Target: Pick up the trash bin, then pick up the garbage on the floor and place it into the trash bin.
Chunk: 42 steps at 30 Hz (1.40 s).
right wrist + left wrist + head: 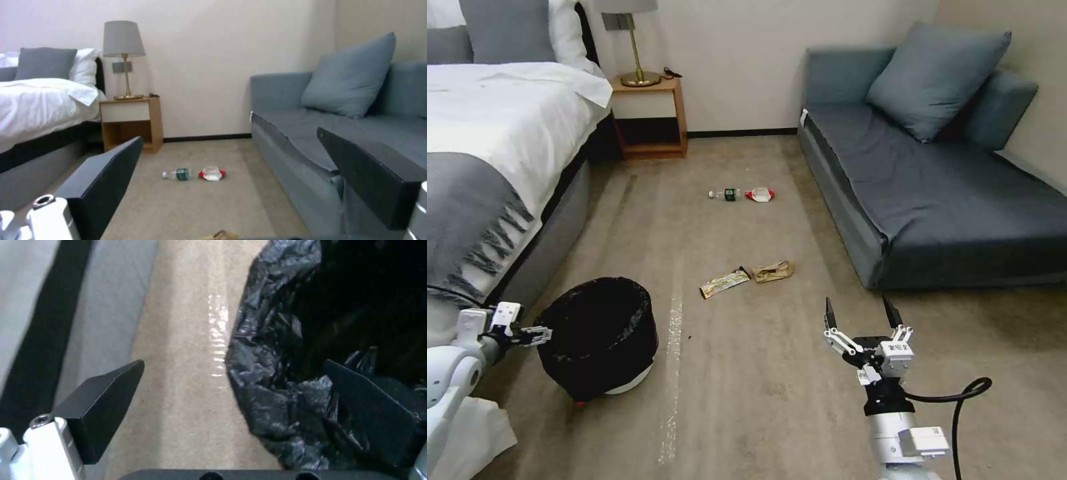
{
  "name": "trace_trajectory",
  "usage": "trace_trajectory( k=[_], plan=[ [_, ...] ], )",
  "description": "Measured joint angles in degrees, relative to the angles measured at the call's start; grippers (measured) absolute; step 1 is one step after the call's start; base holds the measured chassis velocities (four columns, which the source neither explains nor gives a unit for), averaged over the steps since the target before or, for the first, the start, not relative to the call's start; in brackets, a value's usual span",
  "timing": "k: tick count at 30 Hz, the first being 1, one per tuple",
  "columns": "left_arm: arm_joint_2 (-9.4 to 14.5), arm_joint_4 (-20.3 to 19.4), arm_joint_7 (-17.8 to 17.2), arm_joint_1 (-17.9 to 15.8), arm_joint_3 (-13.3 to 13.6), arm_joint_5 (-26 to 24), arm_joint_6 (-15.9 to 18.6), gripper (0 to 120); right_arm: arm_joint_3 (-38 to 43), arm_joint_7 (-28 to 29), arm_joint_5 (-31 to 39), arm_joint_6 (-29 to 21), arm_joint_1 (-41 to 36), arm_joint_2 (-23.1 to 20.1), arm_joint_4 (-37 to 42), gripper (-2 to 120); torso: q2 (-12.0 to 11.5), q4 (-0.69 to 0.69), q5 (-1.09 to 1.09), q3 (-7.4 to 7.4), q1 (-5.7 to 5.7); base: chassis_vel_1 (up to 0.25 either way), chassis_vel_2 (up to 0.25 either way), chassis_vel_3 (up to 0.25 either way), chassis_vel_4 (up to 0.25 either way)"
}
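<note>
The trash bin (597,333), round and lined with a crinkled black bag, stands on the carpet beside the bed, its white base showing below. My left gripper (542,334) is open at the bin's left rim. In the left wrist view one finger (371,410) lies over the bag (271,350) and the other finger (100,403) over bare carpet. Ahead on the floor lies the garbage: a yellow-silver wrapper (724,283), a brown paper bag (772,271), a clear bottle (730,194) (178,174) and a red-and-white wrapper (760,194) (211,173). My right gripper (860,313) (230,135) hangs open and empty above the carpet.
A bed (494,133) runs along the left, and a wooden nightstand (650,113) with a lamp sits at the far wall. A blue-grey sofa (927,187) fills the right side. A shiny strip (674,347) runs down the carpet between them. White cloth (474,433) lies at the lower left.
</note>
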Motion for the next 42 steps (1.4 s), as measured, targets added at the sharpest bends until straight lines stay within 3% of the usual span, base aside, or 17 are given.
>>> trace_trajectory(
  k=[9,21,25,29,42],
  plan=[
    [-1.4,2.8,-2.7,-5.6,4.6,-6.2,0.6,99,0.1,0.0,-0.4,0.1,-0.8,0.0,1.0,100,0.0,-0.01,0.00,0.00,0.00,0.000,0.000,0.000,0.000],
    [-1.6,6.2,-3.3,-7.6,5.3,-6.4,0.9,97,0.2,0.0,-0.7,0.2,-1.5,0.0,1.5,100,0.0,0.00,0.00,0.00,0.00,0.000,0.000,0.000,0.000],
    [-1.7,7.5,-3.3,-8.7,5.7,-7.2,1.1,88,0.1,-0.1,-0.8,0.3,-1.5,0.0,1.8,100,0.0,0.00,0.01,0.00,0.00,0.000,0.000,0.000,0.000],
    [-2.0,8.9,-3.3,-9.8,6.6,-7.7,1.4,70,0.2,-0.1,-0.8,0.3,-1.8,0.0,2.3,100,0.0,0.00,0.00,0.00,0.00,0.000,0.000,0.000,0.000],
    [-3.0,9.3,-3.7,-10.3,7.3,-8.1,1.6,26,0.4,-0.1,-0.8,0.2,-2.3,0.0,2.9,100,0.0,0.01,0.03,-0.01,0.00,0.000,0.000,0.000,0.000]
  ],
)
